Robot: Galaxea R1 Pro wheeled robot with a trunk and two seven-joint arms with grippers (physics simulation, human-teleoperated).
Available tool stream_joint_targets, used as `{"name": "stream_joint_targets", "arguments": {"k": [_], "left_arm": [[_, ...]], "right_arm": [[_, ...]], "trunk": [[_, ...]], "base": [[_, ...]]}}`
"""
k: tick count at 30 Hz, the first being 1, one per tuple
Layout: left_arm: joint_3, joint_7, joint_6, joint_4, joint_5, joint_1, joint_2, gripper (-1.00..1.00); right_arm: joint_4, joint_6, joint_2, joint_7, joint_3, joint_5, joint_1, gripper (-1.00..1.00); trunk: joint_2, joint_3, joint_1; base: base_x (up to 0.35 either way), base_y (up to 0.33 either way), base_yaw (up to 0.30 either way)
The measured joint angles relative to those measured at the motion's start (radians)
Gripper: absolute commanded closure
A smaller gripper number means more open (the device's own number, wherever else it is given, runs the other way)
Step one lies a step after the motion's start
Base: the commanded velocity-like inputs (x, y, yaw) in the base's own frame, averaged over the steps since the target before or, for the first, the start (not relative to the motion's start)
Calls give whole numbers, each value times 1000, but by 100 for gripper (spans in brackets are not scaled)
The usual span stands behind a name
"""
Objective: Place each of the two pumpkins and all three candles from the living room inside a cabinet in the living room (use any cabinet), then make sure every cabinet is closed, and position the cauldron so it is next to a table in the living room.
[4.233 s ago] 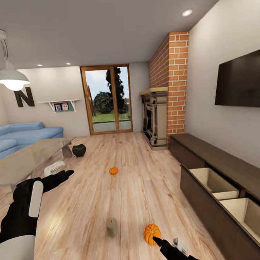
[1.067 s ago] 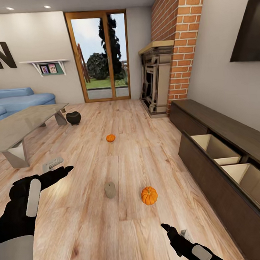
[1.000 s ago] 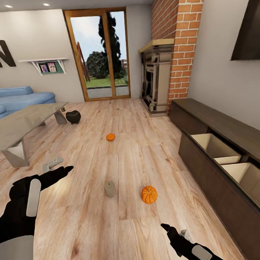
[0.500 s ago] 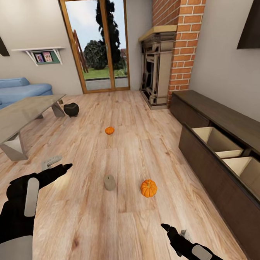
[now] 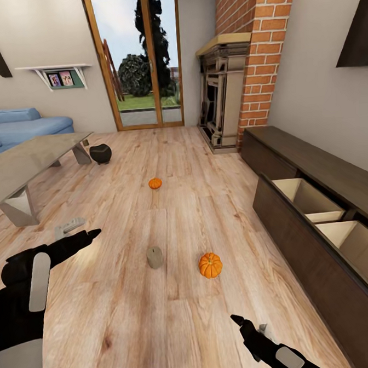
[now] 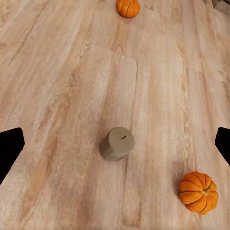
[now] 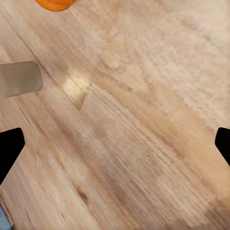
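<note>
Two orange pumpkins lie on the wood floor: a near pumpkin (image 5: 210,265) (image 6: 198,191) and a far pumpkin (image 5: 155,183) (image 6: 128,7). A stubby cream candle (image 5: 154,257) (image 6: 116,143) stands left of the near one. The black cauldron (image 5: 100,153) sits on the floor by the far end of the glass table (image 5: 18,168). The dark-brown cabinet (image 5: 298,242) along the right wall has two drawers pulled out. My left gripper (image 5: 90,233) hovers open, left of the candle. Open too, my right gripper (image 5: 241,321) is low, in front of the near pumpkin.
A grey part of my left gripper shows near the table leg. A blue sofa (image 5: 20,125) stands behind the table. The brick fireplace (image 5: 221,93) and a glass door (image 5: 137,61) close the far end.
The head view has shifted, so the floor things sit a little higher in the picture. The pumpkins, candle and cauldron have not moved on the floor. Both grippers stay open.
</note>
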Motion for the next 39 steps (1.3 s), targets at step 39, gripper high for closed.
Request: {"name": "stream_joint_targets", "arguments": {"k": [39], "left_arm": [[0, -4, -1, -5, 0, 10, -1, -100]], "right_arm": [[-1, -7, -7, 22, -1, 2, 0, -100]], "trunk": [[0, 0, 0]], "base": [[150, -37, 0]]}}
